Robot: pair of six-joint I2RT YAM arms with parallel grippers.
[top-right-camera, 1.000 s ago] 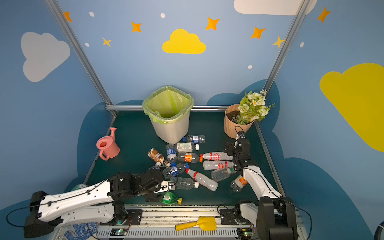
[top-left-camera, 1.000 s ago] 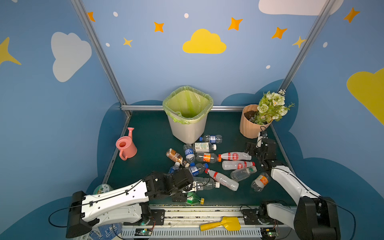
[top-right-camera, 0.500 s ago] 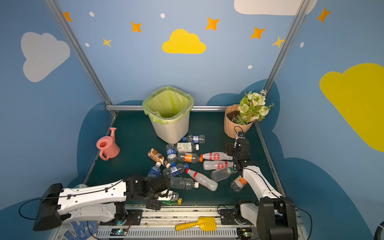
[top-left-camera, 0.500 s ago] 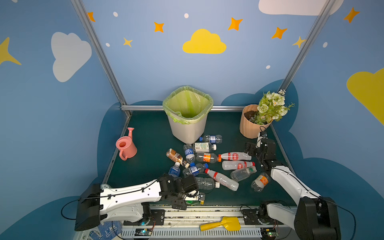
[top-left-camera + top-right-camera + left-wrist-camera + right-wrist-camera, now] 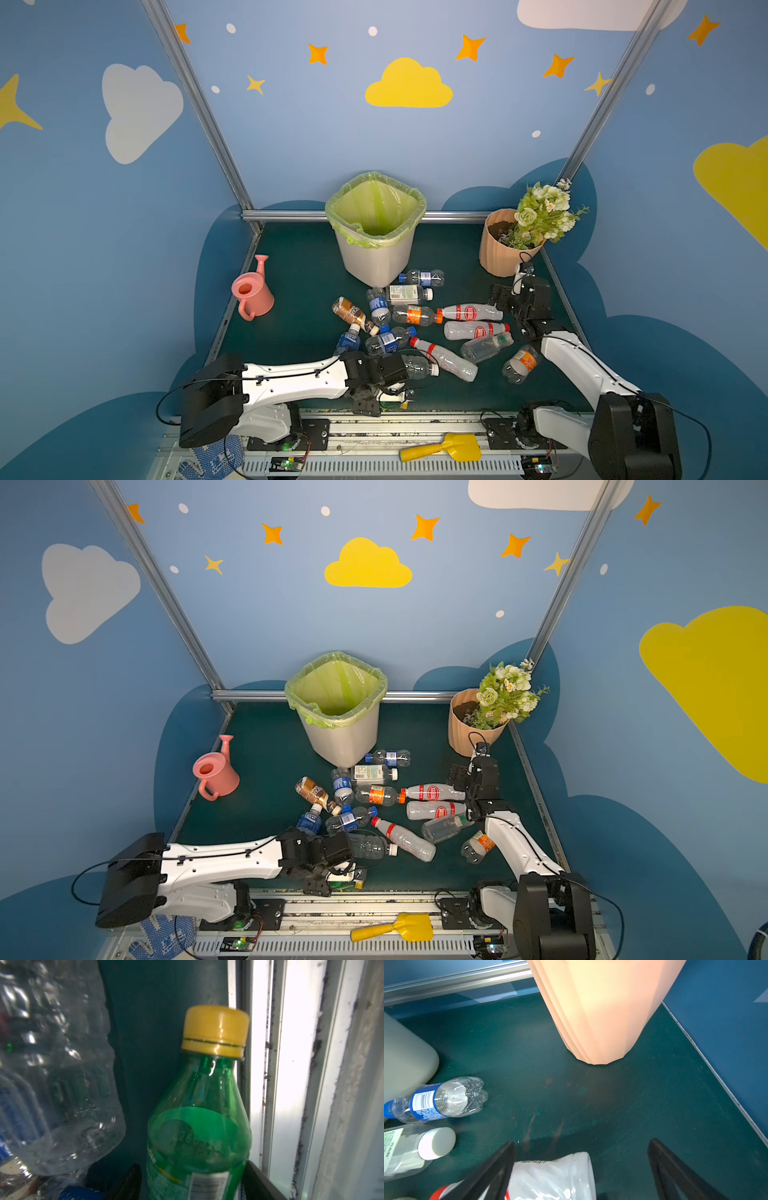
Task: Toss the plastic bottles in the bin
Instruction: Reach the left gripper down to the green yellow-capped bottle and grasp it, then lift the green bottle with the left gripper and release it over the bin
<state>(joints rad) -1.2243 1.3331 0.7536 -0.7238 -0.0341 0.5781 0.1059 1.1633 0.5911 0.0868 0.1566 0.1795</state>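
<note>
Left hand: low at the near edge of the bench, fingers half spread either side of the green bottle. I can't tell whether it is pinched.
Right hand: spread wide and holding nothing, with the base of a white red-labelled bottle between its fingers.
Risk, slip: the green bottle is smooth and round, so a grip near its shoulder may squirt it out.
Risk, snag: the bottle lies tight against the metal rail, which could catch a finger, and the clear crumpled bottle just beside it might drag along.
Plastic bottles: mostly clear and empty, lying scattered mid-bench.
Bin: tall, green-lined, at the far end, well apart from the left hand.
</note>
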